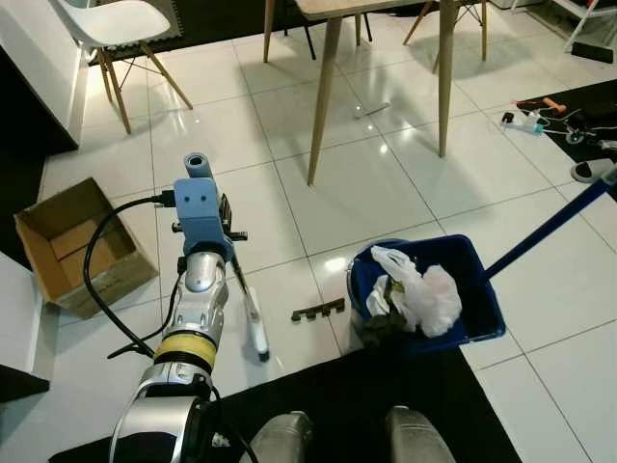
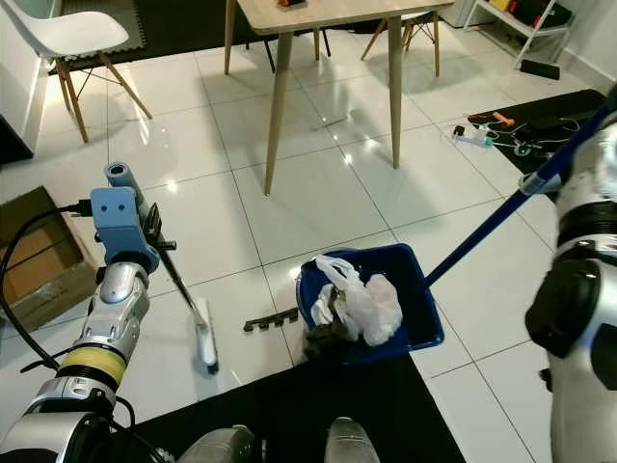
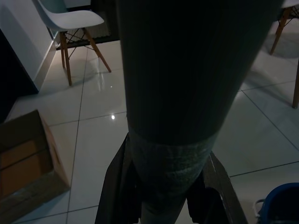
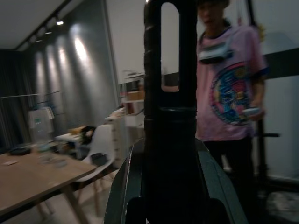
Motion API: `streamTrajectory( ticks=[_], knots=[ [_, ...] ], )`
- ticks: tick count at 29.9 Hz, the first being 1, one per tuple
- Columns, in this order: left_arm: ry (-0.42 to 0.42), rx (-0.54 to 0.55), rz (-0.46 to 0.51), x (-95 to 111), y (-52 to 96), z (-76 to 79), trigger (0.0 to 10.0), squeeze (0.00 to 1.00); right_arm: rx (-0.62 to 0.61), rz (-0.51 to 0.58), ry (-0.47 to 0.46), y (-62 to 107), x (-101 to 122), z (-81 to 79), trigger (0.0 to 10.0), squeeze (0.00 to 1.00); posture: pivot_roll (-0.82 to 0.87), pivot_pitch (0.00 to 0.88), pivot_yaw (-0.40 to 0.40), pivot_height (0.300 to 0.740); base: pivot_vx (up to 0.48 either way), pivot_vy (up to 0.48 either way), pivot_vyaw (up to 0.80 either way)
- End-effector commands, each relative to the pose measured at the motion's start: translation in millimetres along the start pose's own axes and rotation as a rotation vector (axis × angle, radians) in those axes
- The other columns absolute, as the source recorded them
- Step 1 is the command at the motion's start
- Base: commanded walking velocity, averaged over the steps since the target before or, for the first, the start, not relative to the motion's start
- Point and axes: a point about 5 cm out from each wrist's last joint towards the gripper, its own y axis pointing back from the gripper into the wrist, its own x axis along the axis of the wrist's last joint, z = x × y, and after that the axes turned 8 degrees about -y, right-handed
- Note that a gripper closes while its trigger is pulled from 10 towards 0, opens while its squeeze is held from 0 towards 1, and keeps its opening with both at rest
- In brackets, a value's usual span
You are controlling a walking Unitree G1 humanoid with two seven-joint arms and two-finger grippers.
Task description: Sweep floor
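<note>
Head views bright, sharp; ceiling-light glare on white floor tiles (image 1: pixel 386 149) at 12 o'clock. Wrist views dim, broom handle (image 3: pixel 187 93) close & out of focus, person (image 4: pixel 231 93) blurred

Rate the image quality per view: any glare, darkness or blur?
Both eye views: sharp, ceiling lights glaring off the white floor tiles. Left wrist view: dim, the broom handle a dark mass up close. Right wrist view: dark, the dustpan handle silhouetted, the person behind it soft and blurred.
</note>
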Motion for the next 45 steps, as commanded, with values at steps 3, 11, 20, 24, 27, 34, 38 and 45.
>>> streamTrajectory(
  ticks=[3,11,20,24,27,34,38,45],
  knots=[
    [-0.036,-0.015,-0.010,-0.3,-1.6,-6.5,10.0,0.00,0.008,-0.098,-0.116,-1.6,-5.0,5.9,10.0,0.00,-0.02,0.024,0.027,0.740,0.000,0.000,0.00],
    [-0.066,-0.069,-0.087,-11.9,-0.2,-8.1,10.0,0.00,0.096,-0.287,-0.144,23.0,-47.7,2.3,10.0,0.00,-0.01,0.027,0.033,0.740,0.000,0.000,0.00],
    [-0.058,-0.054,-0.101,-13.7,-0.4,-15.7,10.0,0.00,0.126,-0.287,-0.168,16.2,-35.3,9.1,10.0,0.00,-0.02,0.028,0.032,0.740,0.000,0.000,0.00],
    [-0.037,-0.069,-0.078,-9.2,-1.9,-9.2,10.0,0.00,0.106,-0.272,-0.158,16.9,-33.0,16.7,10.0,0.00,-0.02,0.026,0.034,0.740,0.000,0.000,0.00],
    [-0.042,-0.085,-0.067,-7.5,-2.2,-5.8,10.0,0.00,0.097,-0.213,-0.157,14.1,-23.7,22.3,10.0,0.00,-0.02,0.025,0.035,0.740,0.000,0.000,0.00],
    [-0.035,-0.096,-0.060,-6.2,-2.1,-2.4,10.0,0.00,0.024,-0.073,-0.152,5.2,5.6,43.6,10.0,0.00,-0.03,0.024,0.034,0.740,0.000,0.000,0.00],
    [-0.037,-0.107,-0.063,-6.8,-1.7,-0.6,10.0,0.00,-0.003,-0.093,-0.137,8.3,3.2,51.9,10.0,0.00,-0.03,0.025,0.034,0.740,0.000,0.000,0.00],
    [-0.059,-0.161,-0.056,-6.7,-0.8,5.7,10.0,0.00,-0.060,-0.126,-0.134,22.1,-11.6,66.3,10.0,0.00,-0.02,0.025,0.040,0.740,0.000,0.000,0.00]
  ],
)
